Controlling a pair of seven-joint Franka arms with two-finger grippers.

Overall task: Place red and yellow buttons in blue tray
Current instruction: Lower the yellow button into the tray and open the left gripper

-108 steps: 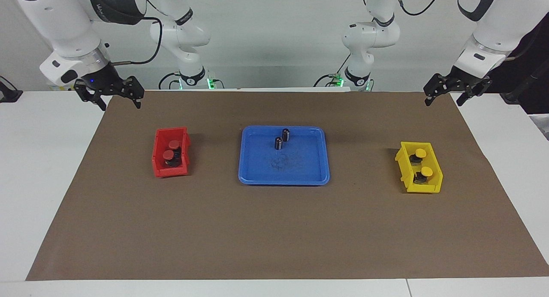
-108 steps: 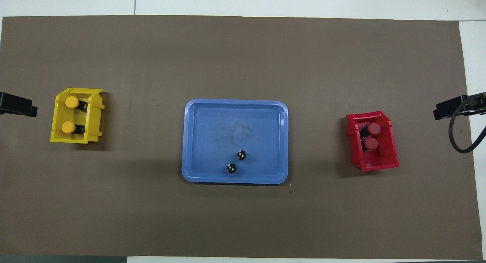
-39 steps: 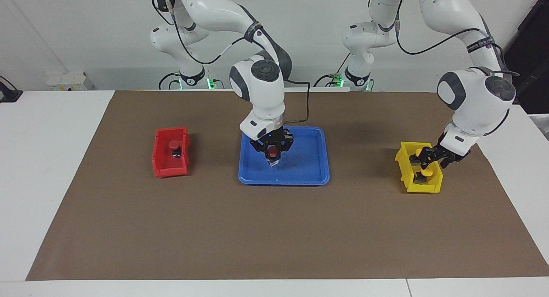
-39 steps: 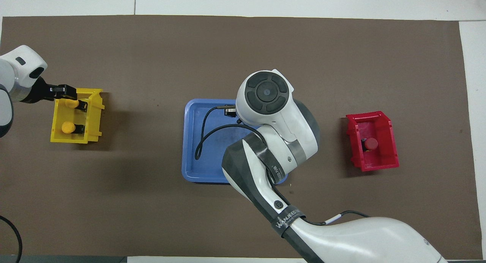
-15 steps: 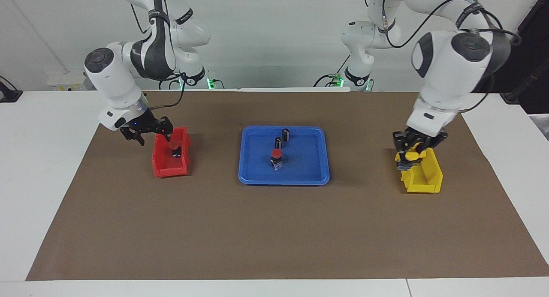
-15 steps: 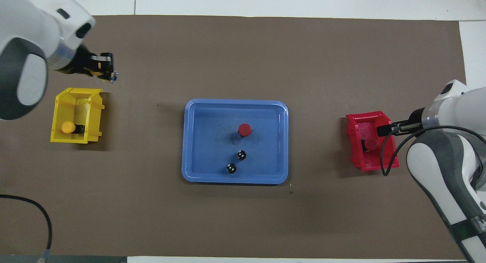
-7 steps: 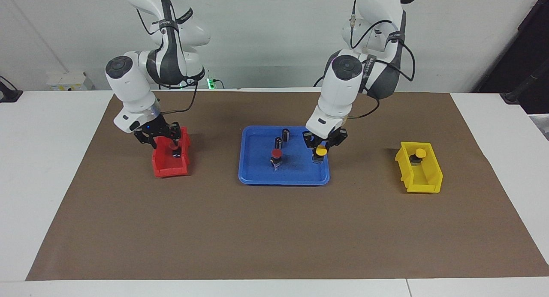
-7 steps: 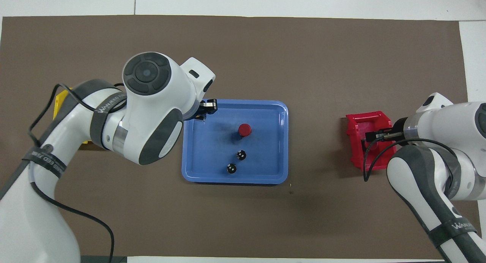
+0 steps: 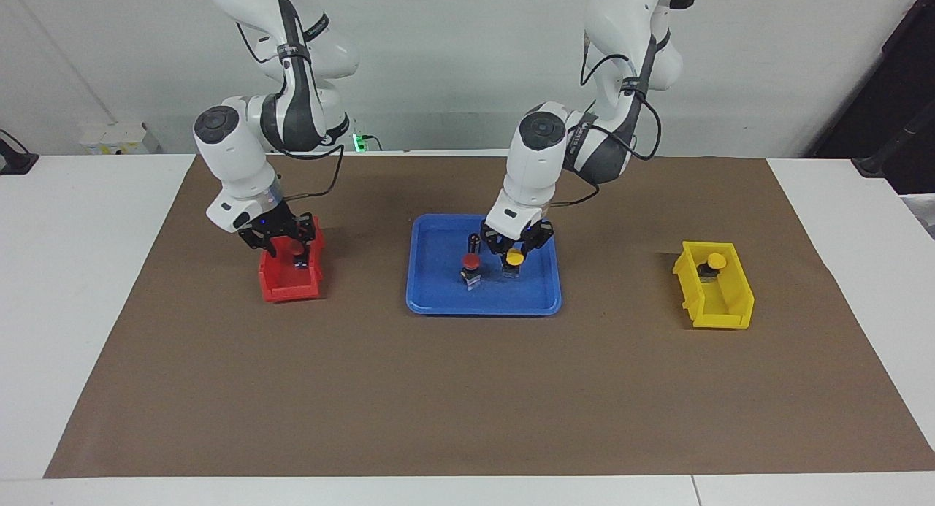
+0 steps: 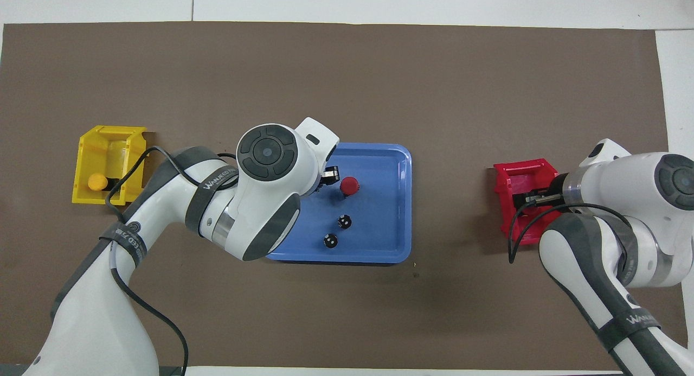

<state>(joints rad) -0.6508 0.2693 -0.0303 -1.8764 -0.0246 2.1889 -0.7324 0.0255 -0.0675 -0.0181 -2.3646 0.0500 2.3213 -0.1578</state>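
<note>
The blue tray (image 9: 544, 301) looks like smooth moulded plastic, its floor scuffed dull; the red bin (image 9: 272, 287) and yellow bin (image 9: 730, 312) are glossier plastic; the brown mat (image 9: 467, 396) reads as matt, paper-like sheet; the arm shells (image 10: 268, 175) are glossy white plastic with dark matt bands.

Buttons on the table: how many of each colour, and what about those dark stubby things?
Red buttons: 2, one in the blue tray, one in the red bin
Yellow buttons: 2, one in the left gripper over the tray, one in the yellow bin
Dark cylinders: 2, in the tray
Total: 6
</note>
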